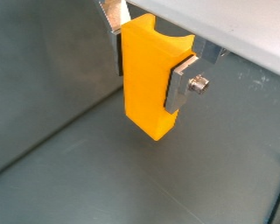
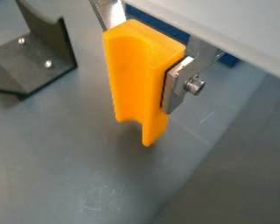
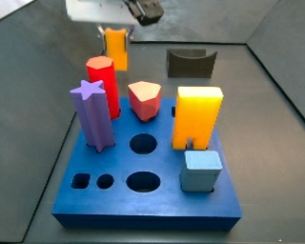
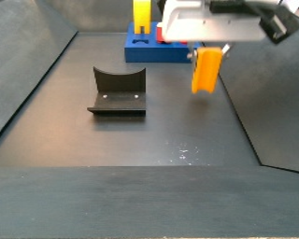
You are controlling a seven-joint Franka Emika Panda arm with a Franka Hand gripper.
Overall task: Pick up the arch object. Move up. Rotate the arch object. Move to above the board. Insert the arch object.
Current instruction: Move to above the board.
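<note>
The arch object (image 1: 149,74), a slim yellow-orange block, is clamped between my gripper's (image 1: 146,83) silver fingers and hangs upright above the grey floor. Both wrist views show it, here too (image 2: 136,74), with the gripper (image 2: 140,83) shut on its sides. In a side view the gripper (image 3: 117,33) holds the arch object (image 3: 117,50) behind the far edge of the blue board (image 3: 117,205). In the side view from the opposite end the gripper (image 4: 208,51) holds the arch object (image 4: 207,71) just in front of the board (image 4: 159,51).
On the board stand a red post (image 3: 100,81), a purple star post (image 3: 91,114), a pink piece (image 3: 144,100), a big yellow-orange block (image 3: 198,116) and a grey-blue cube (image 3: 201,172). The dark fixture (image 4: 117,91) stands on the floor beside the gripper, also in a wrist view (image 2: 31,57). Dark walls enclose the floor.
</note>
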